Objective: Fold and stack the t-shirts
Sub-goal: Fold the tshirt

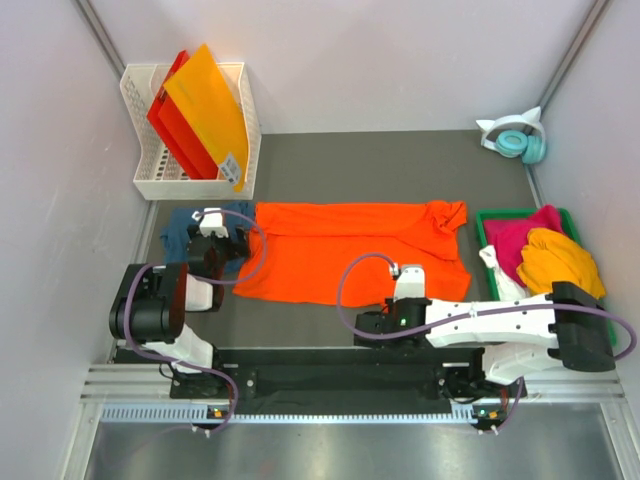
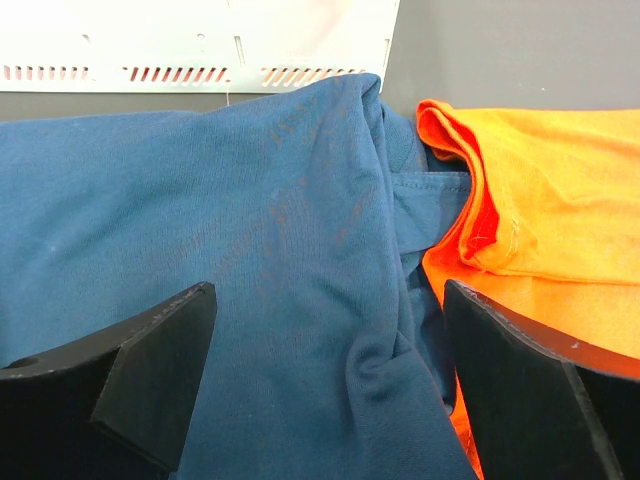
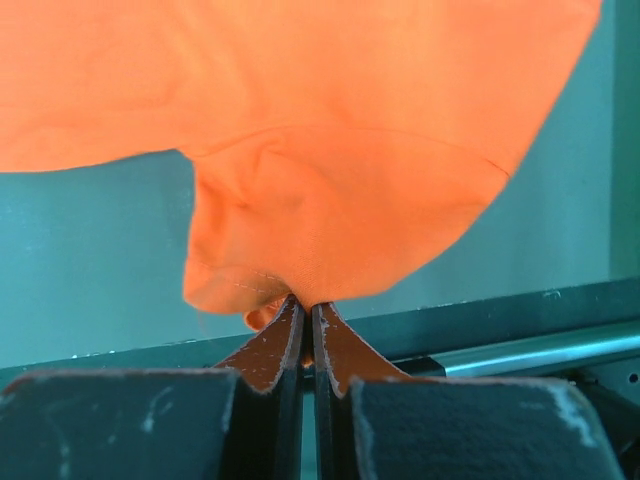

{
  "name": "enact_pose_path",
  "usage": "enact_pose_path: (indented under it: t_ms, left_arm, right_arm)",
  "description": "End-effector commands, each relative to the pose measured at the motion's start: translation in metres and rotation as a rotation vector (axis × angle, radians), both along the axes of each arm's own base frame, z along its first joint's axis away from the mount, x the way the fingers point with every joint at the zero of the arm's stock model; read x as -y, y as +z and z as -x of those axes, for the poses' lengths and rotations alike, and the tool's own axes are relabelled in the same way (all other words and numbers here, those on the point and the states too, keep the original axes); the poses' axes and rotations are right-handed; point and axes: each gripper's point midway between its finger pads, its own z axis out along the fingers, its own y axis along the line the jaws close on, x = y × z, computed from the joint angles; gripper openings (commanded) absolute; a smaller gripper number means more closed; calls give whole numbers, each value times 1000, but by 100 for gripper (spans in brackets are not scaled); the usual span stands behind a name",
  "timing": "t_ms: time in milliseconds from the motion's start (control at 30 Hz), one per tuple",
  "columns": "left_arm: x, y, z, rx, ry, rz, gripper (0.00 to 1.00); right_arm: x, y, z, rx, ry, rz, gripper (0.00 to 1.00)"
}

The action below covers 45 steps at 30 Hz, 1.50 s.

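Here the orange t-shirt (image 1: pixel 340 250) lies spread across the middle of the table (image 1: pixel 400 160), its long axis running left to right. Our right gripper (image 3: pixel 305 305) is clamped tight on its near edge toward the right end. Our left gripper (image 2: pixel 328 300) hangs with jaws fully apart, holding nothing, over the blue t-shirt (image 2: pixel 200 200) that touches the orange one's left end, so we judge the left arm nearer that free end.
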Motion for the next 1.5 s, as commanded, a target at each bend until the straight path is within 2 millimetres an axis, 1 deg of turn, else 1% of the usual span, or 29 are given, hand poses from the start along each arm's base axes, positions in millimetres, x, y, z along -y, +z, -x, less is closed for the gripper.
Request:
enact_pose_path:
  t_ms: [0, 67, 333, 533, 600, 667, 700, 733, 767, 800, 833, 900, 933, 967, 1000, 1033, 1067, 1100, 1133, 1167, 1200, 1233, 1267, 1300, 1333, 1367, 1400, 1467]
  left_arm:
    - [-1, 24, -11, 91, 6, 4, 99]
    - [0, 24, -11, 91, 4, 5, 99]
    - [0, 23, -10, 88, 4, 4, 99]
    - [-1, 23, -10, 88, 6, 4, 99]
    - [-1, 23, -10, 88, 10, 4, 99]
    - [-9, 28, -15, 94, 76, -19, 99]
    - [-7, 29, -17, 74, 108, -24, 99]
    - [-20, 34, -24, 7, 213, -48, 99]
    - [-21, 33, -28, -59, 234, -33, 99]
    - [-20, 37, -33, -106, 238, -28, 99]
    - [-18, 41, -42, -206, 238, -40, 99]
    - [-14, 50, -46, -269, 277, -16, 99]
    - [-1, 66, -50, -255, 261, -21, 99]
    - [-7, 67, -40, -279, 332, -61, 99]
    - [-5, 73, -35, -277, 354, -86, 99]
    - [10, 85, -32, -254, 354, -101, 99]
    - [10, 80, -21, -296, 381, -109, 99]
    - [20, 76, -15, -338, 345, -89, 99]
    - [34, 79, -9, -370, 290, -48, 99]
    - [41, 76, -3, -382, 290, 15, 99]
    - [40, 93, 4, -323, 314, 89, 99]
    - [35, 78, 19, -328, 350, 129, 99]
    - [32, 82, 26, -287, 426, 251, 99]
    - [28, 82, 38, -277, 480, 326, 99]
    - [32, 87, 48, -225, 460, 431, 99]
    - [42, 93, 50, -207, 394, 476, 99]
    - [62, 106, 54, -208, 278, 530, 99]
    - [82, 113, 62, -261, 196, 500, 99]
  right_arm:
    - [-9, 12, -10, 50, 62, -19, 0]
    - [-11, 15, -10, 53, 76, -39, 0]
    - [0, 13, -8, 45, 104, -30, 0]
    - [-5, 12, -9, 33, 133, -8, 0]
    - [-3, 11, -9, 30, 137, 3, 0]
    - [-2, 10, -8, 28, 138, 1, 0]
    - [-3, 9, -8, 25, 141, 1, 0]
    - [-2, 9, -8, 24, 141, 2, 0]
    - [-1, 8, -7, 23, 142, 7, 0]
    - [-2, 8, -8, 24, 141, 5, 0]
    - [-2, 9, -8, 25, 142, 6, 0]
    - [-2, 7, -9, 27, 143, 6, 0]
    - [-4, 7, -9, 29, 143, 3, 0]
    - [-4, 8, -10, 31, 141, 2, 0]
    - [-4, 8, -11, 36, 142, 7, 0]
    - [-5, 10, -12, 41, 140, 0, 0]
    - [-6, 11, -13, 47, 141, -1, 0]
    - [-6, 11, -14, 53, 139, 0, 0]
    - [-7, 13, -15, 57, 138, -3, 0]
    - [-8, 14, -17, 62, 135, -5, 0]
    - [-8, 15, -18, 69, 132, -6, 0]
    - [-7, 16, -19, 73, 128, -9, 0]
    - [-8, 18, -21, 78, 123, -14, 0]
    - [-7, 18, -23, 81, 117, -14, 0]
    - [-7, 19, -23, 84, 114, -18, 0]
    - [-8, 19, -24, 85, 114, -21, 0]
    - [-8, 20, -26, 88, 108, -25, 0]
    - [-8, 20, -27, 90, 105, -25, 0]
